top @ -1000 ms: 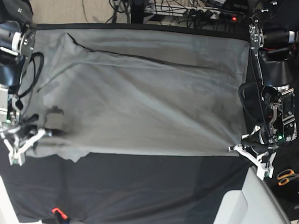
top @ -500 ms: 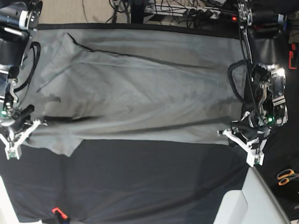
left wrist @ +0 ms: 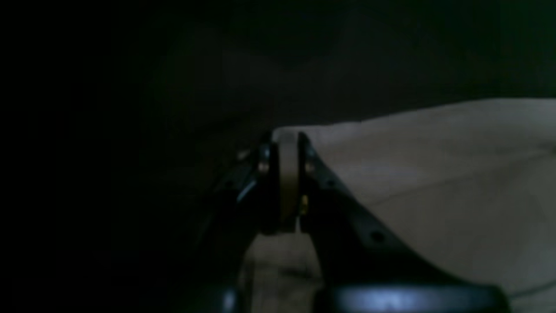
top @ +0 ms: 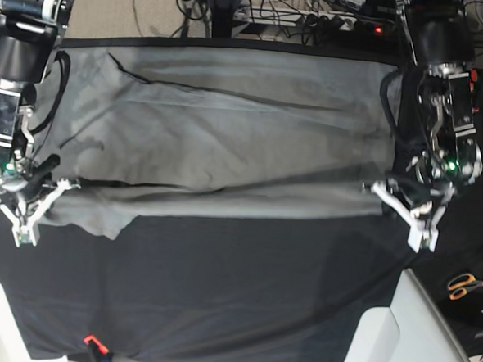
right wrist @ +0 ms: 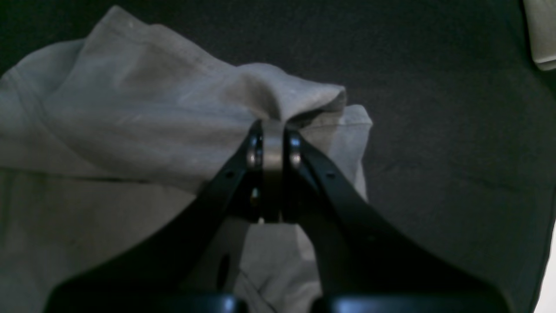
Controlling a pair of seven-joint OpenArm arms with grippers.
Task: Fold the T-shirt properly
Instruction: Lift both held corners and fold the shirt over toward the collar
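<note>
A: Where does the fold stand?

B: Early, I'd judge. The plain mid-grey cotton T-shirt (top: 228, 139) lies spread wide across the far half of the black table cloth (top: 218, 303), its near edge being carried toward the far side. No crease is laid down yet, and one flap droops at the near left.

A: And the grippers?

B: The right gripper (right wrist: 271, 143), at the scene's left, has its jaws pinched tight on a bunched corner of the shirt. The left gripper (left wrist: 286, 174), at the scene's right, is likewise clamped on a pale fabric edge, though that wrist view is very dark.

A: What's left?

B: Nearly everything: finishing this lengthwise fold, tucking the sleeves, then folding again. The orange-handled scissors (top: 465, 285) at the near right lie well apart from the work.
</note>
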